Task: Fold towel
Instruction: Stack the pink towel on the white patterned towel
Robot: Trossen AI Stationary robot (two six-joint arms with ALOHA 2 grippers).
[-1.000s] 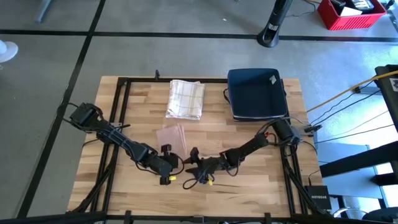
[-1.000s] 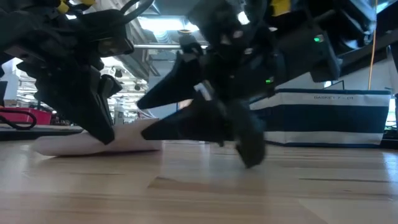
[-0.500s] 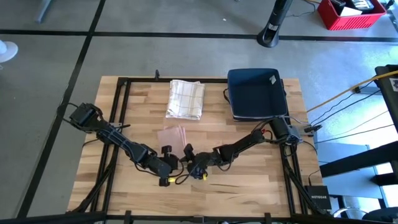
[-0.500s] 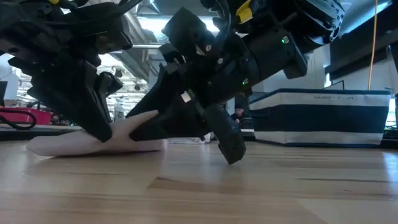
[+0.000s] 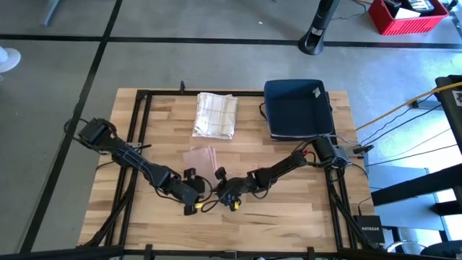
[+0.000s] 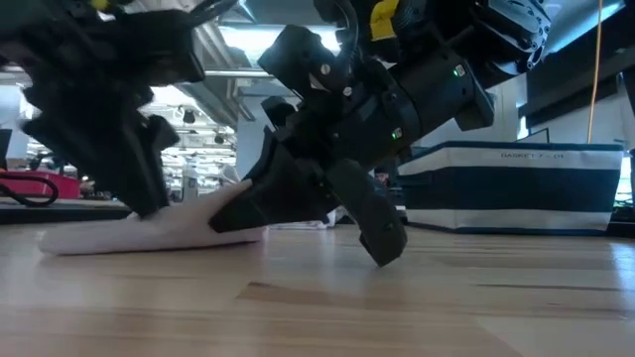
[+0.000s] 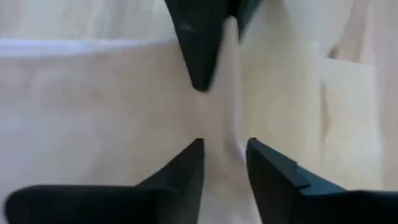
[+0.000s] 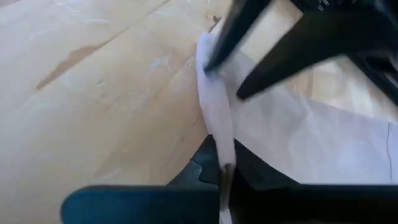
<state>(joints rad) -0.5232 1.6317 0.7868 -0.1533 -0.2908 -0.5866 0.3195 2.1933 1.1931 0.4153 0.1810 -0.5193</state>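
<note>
At the near side of the table (image 5: 289, 217), the 2 grippers are met at the near edge of a small pinkish towel (image 5: 200, 157) that lies flat on the wood near the table's middle. The right gripper (image 8: 222, 171) is closed on that edge, and a ridge of cloth is seen pinched up between its fingers in the right wrist view. The left gripper (image 7: 225, 163) stands just beside it over the same edge with its jaws partly apart; no cloth is seen clamped between them. The step in hand is judged to be the taking of the near edge for a fold away from the robot. It would be done best if only 1 layer is pinched, both corners are raised together and level, and the edge is carried over without dragging the far part. Farther off, a folded checked towel (image 5: 215, 115) rests near the far edge, and a dark blue basket (image 5: 297, 108) is set to its right.
</note>
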